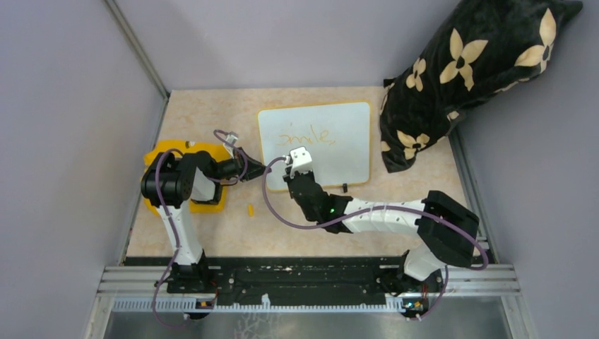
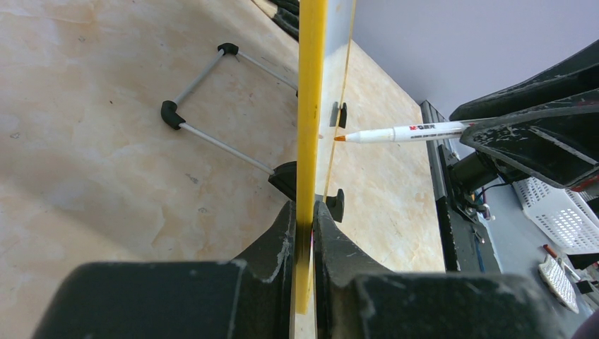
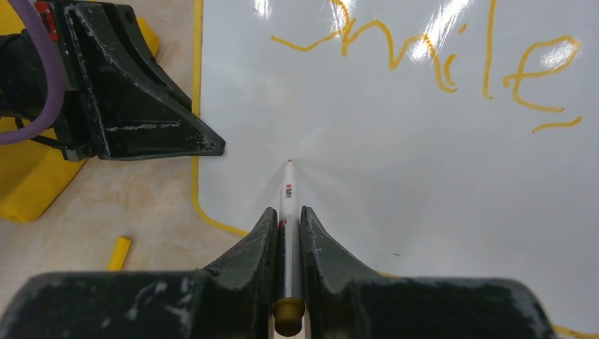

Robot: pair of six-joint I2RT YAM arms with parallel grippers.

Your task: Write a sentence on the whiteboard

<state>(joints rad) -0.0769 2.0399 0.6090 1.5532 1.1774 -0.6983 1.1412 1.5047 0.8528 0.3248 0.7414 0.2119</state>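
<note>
Closest to the right wrist camera, the right gripper (image 3: 287, 215) has its 2 black fingers pinched on a white marker (image 3: 288, 187), whose orange tip points at the whiteboard (image 3: 424, 212), low on its left side; whether it touches yet I cannot tell. Above it the sentence (image 3: 445, 78) so far is 1 orange word, "smile". The board sits at the middle of the worktop (image 1: 212, 113) toward its far edge, and the left gripper (image 2: 304, 208) is pressed on the yellow rim of its left edge, just beside the marker tip. A yellow cap (image 1: 250, 209) lies on the worktop nearer the arms, a yellow cloth (image 1: 212, 205) under the left arm by the left edge, and a black flowered cushion (image 1: 459, 70) at the far right corner.

My reading: line 2 is about to begin. It calls for light, even pressure, slow strokes running right, away from the left fingers, a clear gap under "smile", and a firm left pinch so the board does not slide.
</note>
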